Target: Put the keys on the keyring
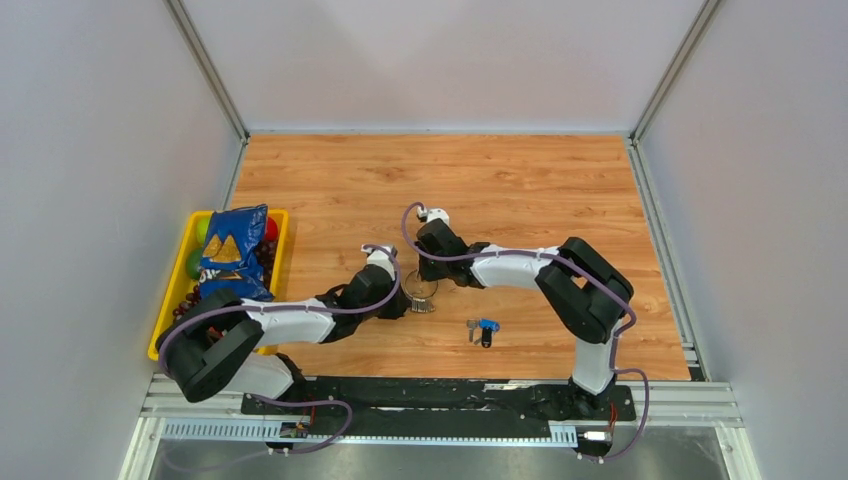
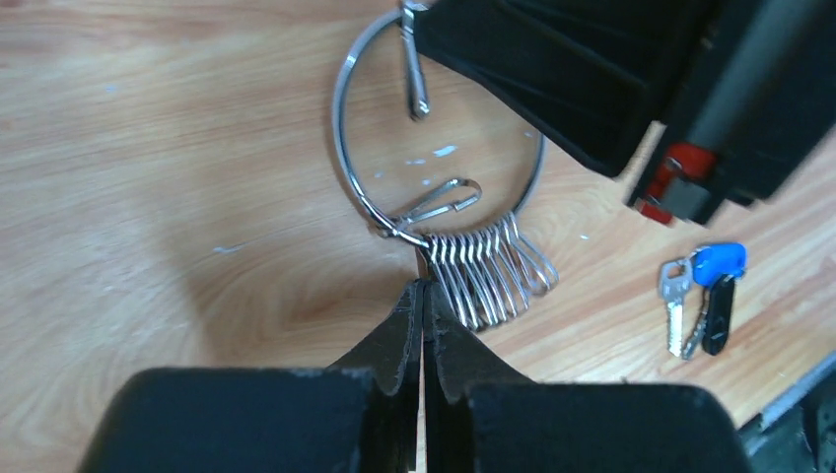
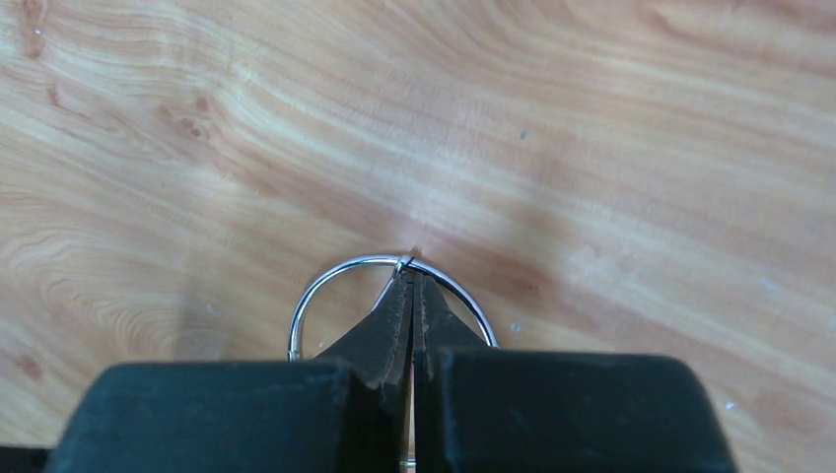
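Note:
The keyring point(image 1: 421, 291) is a thin silver wire ring lying on the wooden table, with a bunch of wire clips point(image 2: 490, 273) on its near side and two more clips inside it. My left gripper point(image 2: 424, 286) is shut, its tips just short of the keyring point(image 2: 339, 128) next to the clip bunch. My right gripper point(image 3: 410, 276) is shut on the far side of the keyring point(image 3: 325, 283); its black body point(image 2: 562, 79) covers that side in the left wrist view. The keys point(image 1: 482, 329), blue-headed point(image 2: 719, 262), black-headed point(image 2: 719, 315) and plain silver point(image 2: 675, 296), lie loose together to the right of the ring.
A yellow tray point(image 1: 165, 325) at the left table edge holds a blue snack bag point(image 1: 232, 250) and fruit. Grey walls close in the table on the left, back and right. A black rail point(image 1: 440, 395) runs along the near edge.

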Robot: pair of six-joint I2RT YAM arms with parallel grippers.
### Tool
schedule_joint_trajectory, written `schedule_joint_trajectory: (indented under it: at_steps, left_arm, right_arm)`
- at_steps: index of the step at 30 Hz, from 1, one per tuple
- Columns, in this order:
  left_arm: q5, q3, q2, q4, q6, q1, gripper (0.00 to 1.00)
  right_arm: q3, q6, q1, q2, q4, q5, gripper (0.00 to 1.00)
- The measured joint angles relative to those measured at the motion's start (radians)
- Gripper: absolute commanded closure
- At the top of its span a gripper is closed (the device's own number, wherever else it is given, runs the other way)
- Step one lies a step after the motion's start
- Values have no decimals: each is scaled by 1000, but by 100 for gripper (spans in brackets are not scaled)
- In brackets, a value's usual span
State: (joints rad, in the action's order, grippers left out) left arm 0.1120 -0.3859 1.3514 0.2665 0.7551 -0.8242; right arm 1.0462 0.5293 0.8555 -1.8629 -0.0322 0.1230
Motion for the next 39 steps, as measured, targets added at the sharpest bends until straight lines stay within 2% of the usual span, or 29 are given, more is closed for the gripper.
schedule_joint_trajectory:
  at_steps: [6, 12, 14, 16, 20, 24, 25, 29, 32, 35, 39]
  left_arm:
    - [-69, 0, 48, 83, 30, -16, 100]
    - [-106, -15, 57, 71, 35, -66, 100]
    - [-113, -16, 51, 61, 35, -72, 100]
    - [-113, -16, 26, 30, 34, -73, 100]
    - [-77, -16, -126, -87, 21, -73, 99]
    - [5, -16, -350, -238, 3, -73, 77]
    - [29, -16, -402, -278, 0, -73, 65]
    - [113, -26, -570, -437, -18, -73, 45]
    - [155, -47, -649, -533, -28, -73, 37]
    - [182, -68, -699, -597, -32, -73, 33]
    - [195, -79, -724, -644, -32, -73, 31]
  right_arm:
    - [104, -130, -15, -51, -61, -3, 100]
    - [169, -211, -17, -40, -119, -10, 99]
    - [162, -214, -17, -6, -155, -11, 89]
    - [133, -209, -15, 66, -184, -11, 84]
    - [50, -166, -5, 241, -219, 0, 68]
    - [-35, -107, 19, 343, -226, 5, 55]
    - [-55, -89, 25, 350, -229, 5, 53]
    - [-110, -32, 43, 338, -259, 2, 51]
    - [-122, 2, 48, 313, -268, 2, 51]
    - [-125, 32, 50, 276, -261, 2, 52]
    - [-134, 60, 50, 240, -254, -3, 58]
